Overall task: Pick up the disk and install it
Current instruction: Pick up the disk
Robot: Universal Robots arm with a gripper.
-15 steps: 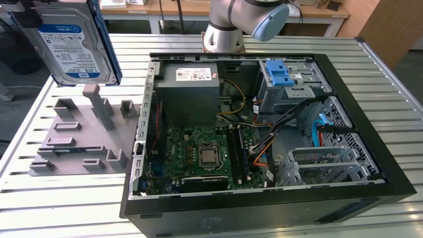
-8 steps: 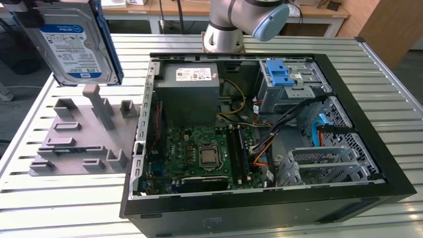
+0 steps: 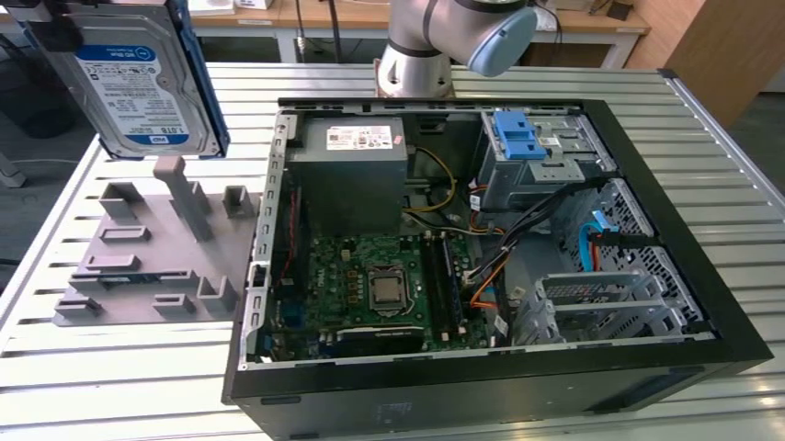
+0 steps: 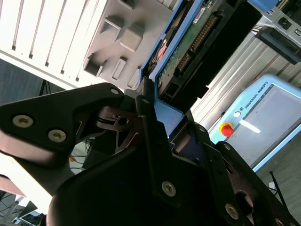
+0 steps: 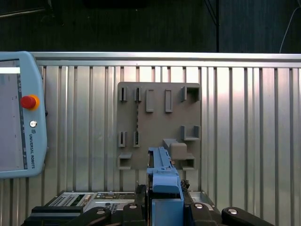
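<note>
Above the slatted metal table (image 3: 123, 367), over the grey holder plate (image 3: 147, 257) that lies along the open computer case (image 3: 687, 276) on the exterior view's left, I have the disk (image 3: 138, 83) hanging in the air, upright on edge, its white-and-blue label facing the exterior camera. The gripper (image 4: 164, 113) is pinching it: in the second wrist view the dark fingers are pressed onto the blue carrier at one end of the disk (image 4: 188, 47), whose green circuit side shows there. In the first wrist view the carrier's edge (image 5: 164, 181) rises out of the gripper (image 5: 164, 207) with the plate (image 5: 160, 122) below it, and no part of the disk touches the plate's slots or posts. So I judge the pick-up done: the disk is off its holder and carried clear of the table. The install is not yet done. The metal drive cage (image 3: 546, 161) with its blue latch (image 3: 521, 138) sits at the case's far corner on the exterior view's right, beyond the grey power-supply box (image 3: 356, 161), well apart from the disk. I cannot tell from here how the cage's bay stands inside.
</note>
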